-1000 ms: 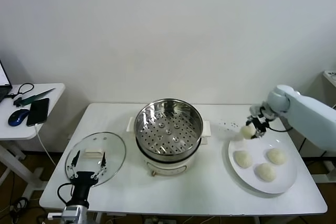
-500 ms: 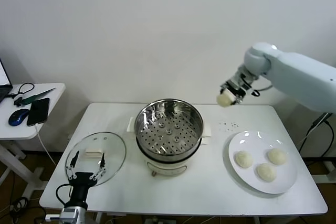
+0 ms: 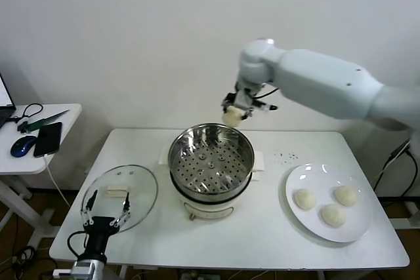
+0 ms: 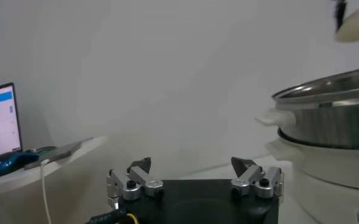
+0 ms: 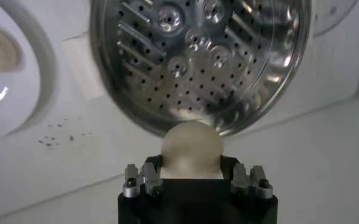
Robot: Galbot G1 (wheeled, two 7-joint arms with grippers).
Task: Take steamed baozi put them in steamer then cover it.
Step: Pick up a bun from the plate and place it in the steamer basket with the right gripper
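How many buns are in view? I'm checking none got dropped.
4: three buns on the plate, one held by the right gripper above the steamer's far rim. None look hidden.

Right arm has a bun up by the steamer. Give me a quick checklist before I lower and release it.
1. Grip: right tool shut on the baozi - ok.
2. Steamer uncovered, basket floor free of buns - ok.
3. Bun over the basket: it hangs at the far rim, not the middle - not ok; bring it inward first.
4. Glass lid lies on the table beside the steamer, out of the path - ok.
5. Left tool open, parked by the lid - ok.
6. Three buns wait on the plate - ok.
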